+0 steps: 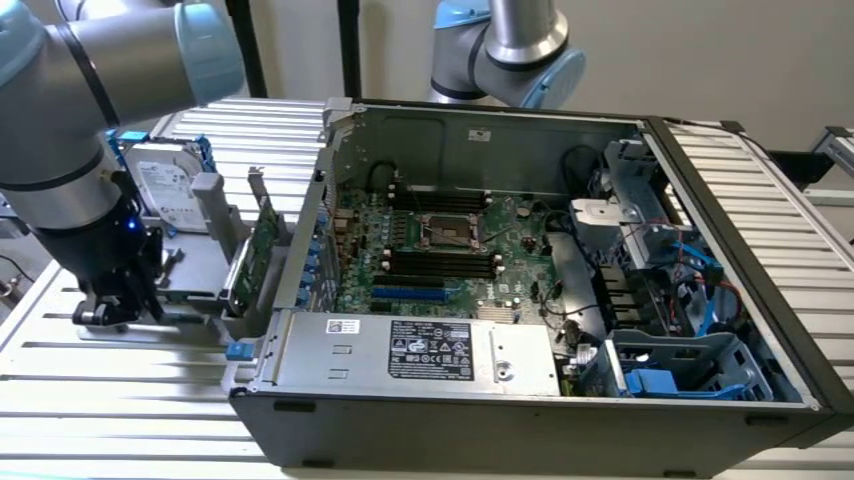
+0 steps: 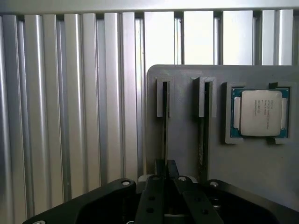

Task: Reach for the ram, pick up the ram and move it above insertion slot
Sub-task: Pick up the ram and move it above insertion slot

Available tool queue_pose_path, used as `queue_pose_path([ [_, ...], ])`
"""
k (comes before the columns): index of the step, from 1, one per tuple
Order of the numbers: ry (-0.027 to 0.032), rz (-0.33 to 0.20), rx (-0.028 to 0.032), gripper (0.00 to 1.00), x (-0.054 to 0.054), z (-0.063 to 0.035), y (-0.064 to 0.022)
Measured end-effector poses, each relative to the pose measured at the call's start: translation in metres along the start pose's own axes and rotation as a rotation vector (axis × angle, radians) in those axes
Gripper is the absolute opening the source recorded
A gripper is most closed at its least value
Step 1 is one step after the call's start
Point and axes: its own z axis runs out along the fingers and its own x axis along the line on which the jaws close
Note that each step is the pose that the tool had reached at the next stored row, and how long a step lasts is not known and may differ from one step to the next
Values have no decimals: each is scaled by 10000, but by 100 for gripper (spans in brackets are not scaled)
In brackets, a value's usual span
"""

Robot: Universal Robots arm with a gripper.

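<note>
The fingers [image 2: 159,168] are drawn in to a narrow gap, and the ram [image 2: 164,121] runs straight into that gap on edge. They look clamped on its near end, and the stick sits in its groove in the grey holder [image 2: 182,144]. In the exterior view the gripper [image 1: 114,300] is low over that holder, outside the computer case [image 1: 534,130].

The hold is on one end only, by my reading. A thin board gripped there could pivot between the pads as it lifts, or catch on the grooved post at its far end and drag the holder with it.

Just beside the fingers stands a second stick [image 2: 202,135] in the neighbouring groove. Any sideways drift while rising could knock it.

Further out lies the processor [image 2: 259,112] in its recess, well apart and at little risk.

Between the fingers and the memory slots [image 1: 441,262] stand the expansion card [image 1: 264,250] and the case wall. A low carry could strike either, and a tilted ram would arrive skewed over the slot.
</note>
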Motion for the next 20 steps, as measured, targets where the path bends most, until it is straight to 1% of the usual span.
queue_pose_path([
  [3, 0, 0, 0, 13, 0, -53, 2],
  [7, 0, -1, 1, 13, 0, -158, 6],
  [13, -1, -29, 0, 13, 0, -382, 14],
  [20, -42, -180, 0, 13, 0, -626, -1],
])
